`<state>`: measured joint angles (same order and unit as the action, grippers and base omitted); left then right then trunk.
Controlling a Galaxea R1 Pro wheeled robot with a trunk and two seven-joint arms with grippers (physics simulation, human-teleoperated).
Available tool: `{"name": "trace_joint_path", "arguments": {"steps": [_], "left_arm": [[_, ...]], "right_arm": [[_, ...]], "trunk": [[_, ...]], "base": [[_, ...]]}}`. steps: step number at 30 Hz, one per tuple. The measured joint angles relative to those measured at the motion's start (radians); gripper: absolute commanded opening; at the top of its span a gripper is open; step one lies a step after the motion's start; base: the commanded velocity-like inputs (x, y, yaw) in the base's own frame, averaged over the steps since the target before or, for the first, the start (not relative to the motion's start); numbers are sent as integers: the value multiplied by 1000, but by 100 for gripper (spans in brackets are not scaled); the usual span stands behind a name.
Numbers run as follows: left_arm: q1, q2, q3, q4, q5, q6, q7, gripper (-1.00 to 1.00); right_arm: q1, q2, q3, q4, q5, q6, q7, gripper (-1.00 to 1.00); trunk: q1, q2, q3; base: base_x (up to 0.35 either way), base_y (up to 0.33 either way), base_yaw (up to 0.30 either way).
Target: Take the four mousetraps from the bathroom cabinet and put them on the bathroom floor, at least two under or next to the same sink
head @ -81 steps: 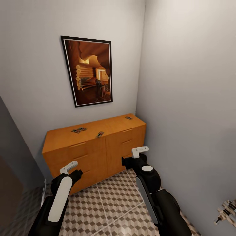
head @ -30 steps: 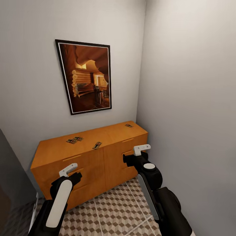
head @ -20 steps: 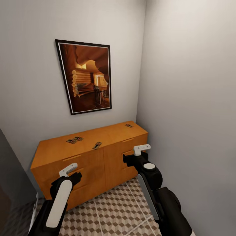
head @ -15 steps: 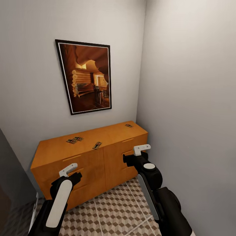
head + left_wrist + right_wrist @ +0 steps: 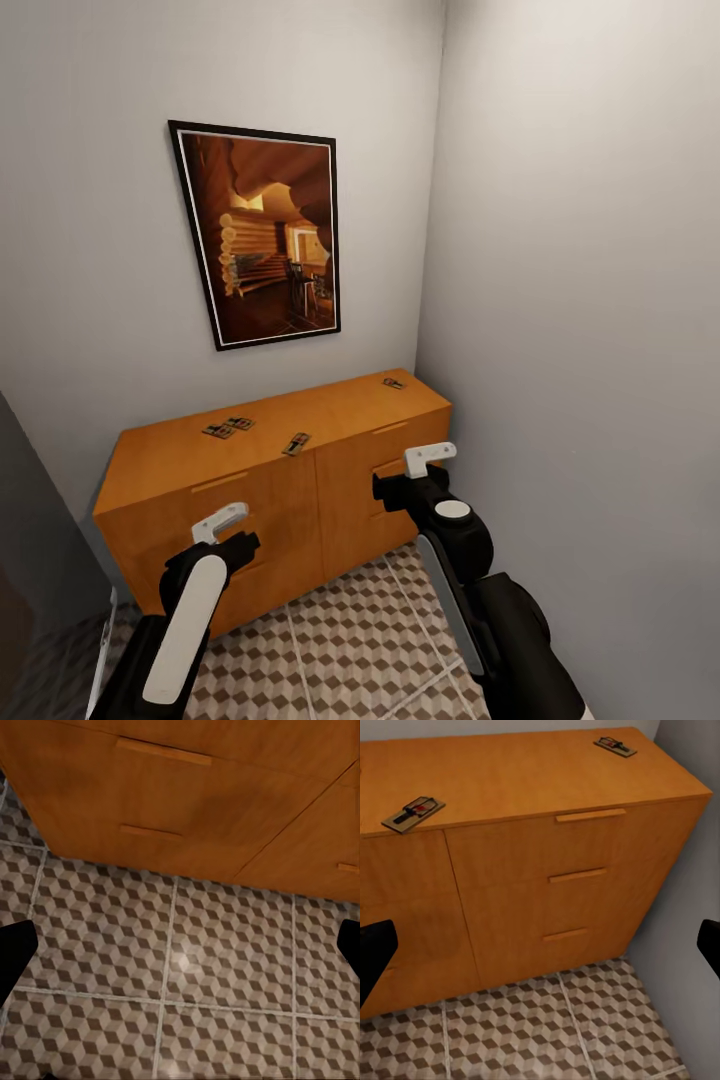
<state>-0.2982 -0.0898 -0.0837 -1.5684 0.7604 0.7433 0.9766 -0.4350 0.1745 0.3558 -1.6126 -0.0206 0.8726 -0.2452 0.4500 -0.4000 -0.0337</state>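
The orange-tan cabinet (image 5: pixel 170 455) stands against the back wall in the corner, its drawers shut. Four mousetraps lie on its top: two side by side (image 5: pixel 217 431) (image 5: pixel 240 423), one near the front edge (image 5: pixel 296 443), one at the far right corner (image 5: pixel 393 383). The right wrist view shows the front-edge mousetrap (image 5: pixel 414 813) and the corner mousetrap (image 5: pixel 615 745). My left gripper (image 5: pixel 222 524) and right gripper (image 5: pixel 429 458) hover open in front of the drawers, below the top, holding nothing. The bathroom floor (image 5: pixel 330 640) (image 5: pixel 225 967) is cube-patterned tile. The sink is out of view.
A framed picture (image 5: pixel 265 235) hangs above the cabinet. A grey wall (image 5: pixel 580 350) runs close along my right side, and a dark panel (image 5: pixel 30 520) closes in at the left. The drawer handles (image 5: pixel 589 815) face me.
The view drew nearer to the cabinet early on, then held still. In the last half second my left gripper shifted slightly right and my right gripper edged a touch left.
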Motion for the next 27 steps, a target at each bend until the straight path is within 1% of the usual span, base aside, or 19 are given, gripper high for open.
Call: {"name": "trace_joint_path", "arguments": {"steps": [11,13,15,17,20,24,27], "left_arm": [[3,4,-10,2,-1,5,-9,100],[2,4,-19,2,-3,10,-10,100],[-1,6,-45,2,-5,23,-10,100],[-12,13,-79,2,-8,51,-11,100],[-48,32,-119,6,-6,111,-12,100],[-112,50,-152,22,-2,228,-18,100],[-144,59,-172,27,-1,278,-34,100]], "right_arm": [[1,-1,3,0,0,0,0,100],[1,-1,3,-1,0,0,1,100],[2,-2,2,-2,0,0,1,100],[2,-2,2,-3,0,0,1,100],[2,-2,2,-4,1,0,1,100],[3,-3,-1,-4,1,0,1,100],[4,-4,-3,-4,1,0,1,100]], "trunk": [[0,0,0],[0,0,0],[0,0,0],[0,0,0],[0,0,0],[0,0,0],[0,0,0]], "base": [[0,0,0],[0,0,0],[0,0,0],[0,0,0],[0,0,0],[0,0,0],[0,0,0]]}}
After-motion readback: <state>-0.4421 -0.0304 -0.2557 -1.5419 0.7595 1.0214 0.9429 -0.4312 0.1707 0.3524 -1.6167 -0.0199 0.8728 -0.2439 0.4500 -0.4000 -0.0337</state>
